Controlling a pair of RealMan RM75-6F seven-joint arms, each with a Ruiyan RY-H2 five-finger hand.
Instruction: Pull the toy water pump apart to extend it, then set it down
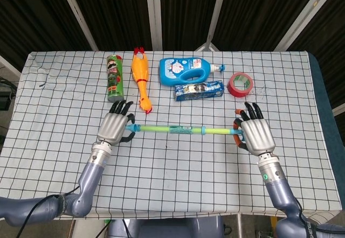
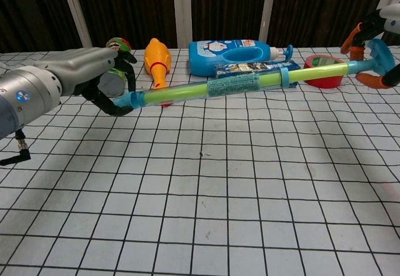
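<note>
The toy water pump [image 1: 180, 129] [image 2: 234, 85] is a long green tube with blue ends and a blue collar, held tilted above the checked table, right end higher. My left hand [image 1: 114, 127] [image 2: 78, 79] grips its left blue end. My right hand [image 1: 254, 133] [image 2: 384, 35] grips the blue handle [image 1: 236, 132] [image 2: 374, 64] at the right end. A thin green rod shows between the collar and the handle, so the pump is stretched long.
Along the back of the table [image 1: 172, 179] lie a green chip can [image 1: 114, 78], a rubber chicken [image 1: 141, 81], a blue detergent bottle [image 1: 186, 69], a blue box [image 1: 198, 91] and a red tape roll [image 1: 240, 84].
</note>
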